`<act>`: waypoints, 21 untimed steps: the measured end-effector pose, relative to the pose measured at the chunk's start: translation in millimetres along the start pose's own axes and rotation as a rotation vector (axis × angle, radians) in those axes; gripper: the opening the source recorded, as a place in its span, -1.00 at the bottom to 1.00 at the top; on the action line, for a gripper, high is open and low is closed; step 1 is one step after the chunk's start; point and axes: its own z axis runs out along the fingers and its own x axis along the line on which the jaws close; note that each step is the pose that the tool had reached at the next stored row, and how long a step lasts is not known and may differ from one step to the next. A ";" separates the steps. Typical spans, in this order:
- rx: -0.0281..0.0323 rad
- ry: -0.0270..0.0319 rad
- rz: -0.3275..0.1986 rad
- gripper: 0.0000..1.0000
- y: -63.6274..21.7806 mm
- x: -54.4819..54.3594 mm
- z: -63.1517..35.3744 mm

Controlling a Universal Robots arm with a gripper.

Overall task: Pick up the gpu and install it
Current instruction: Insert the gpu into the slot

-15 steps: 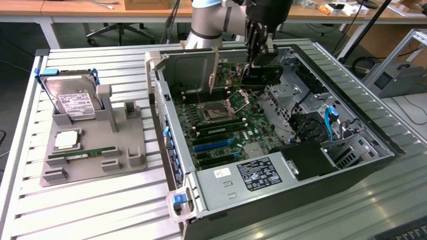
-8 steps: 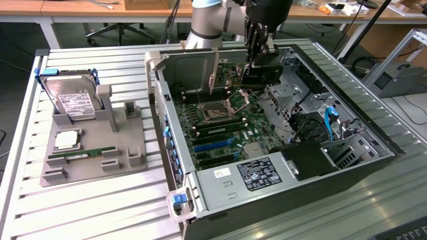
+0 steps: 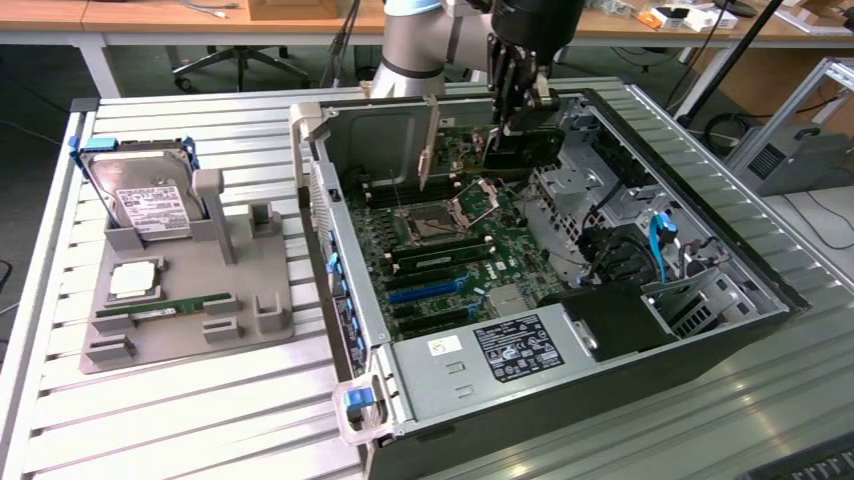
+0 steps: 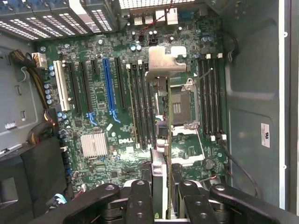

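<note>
A slatted metal counter (image 3: pixel 200 400) carries everything. By its edge at the exterior view's left sits a grey moulded plastic holder (image 3: pixel 187 340) with several pockets. A boxy silver hard drive (image 3: pixel 144 200) with a white label leans in the far pocket. A small square processor chip (image 3: pixel 134 280) lies flat in the one nearer, and a narrow green memory stick (image 3: pixel 167 307) lies in a long groove beside it.

Toward the counter's middle and the exterior view's right, a dark metal computer case (image 3: pixel 747 290) lies on its side with the panel off. Inside it lies a green motherboard (image 4: pixel 103 121) with a long blue slot (image 4: pixel 108 88), black memory slots (image 4: pixel 140 102), a ribbed silvery heatsink (image 4: pixel 93 144) and a metal-framed processor socket (image 4: pixel 180 107). A labelled grey power supply (image 3: pixel 514 350) fills the case's near end.

The black pincer (image 4: pixel 161 186) reaches down into the far end of the case, closed on the gpu (image 4: pixel 160 158). This thin dark card with a bent silvery bracket stands on edge over the motherboard. In the wrist view it lines up between the memory slots and the processor socket, well apart from the blue slot.
</note>
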 end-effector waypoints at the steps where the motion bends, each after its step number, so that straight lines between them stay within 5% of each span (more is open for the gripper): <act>1: -0.0001 -0.0002 -0.003 -0.47 0.0 0.0 0.0; 21: -0.0010 -0.0053 -0.072 -0.47 0.0 0.0 0.1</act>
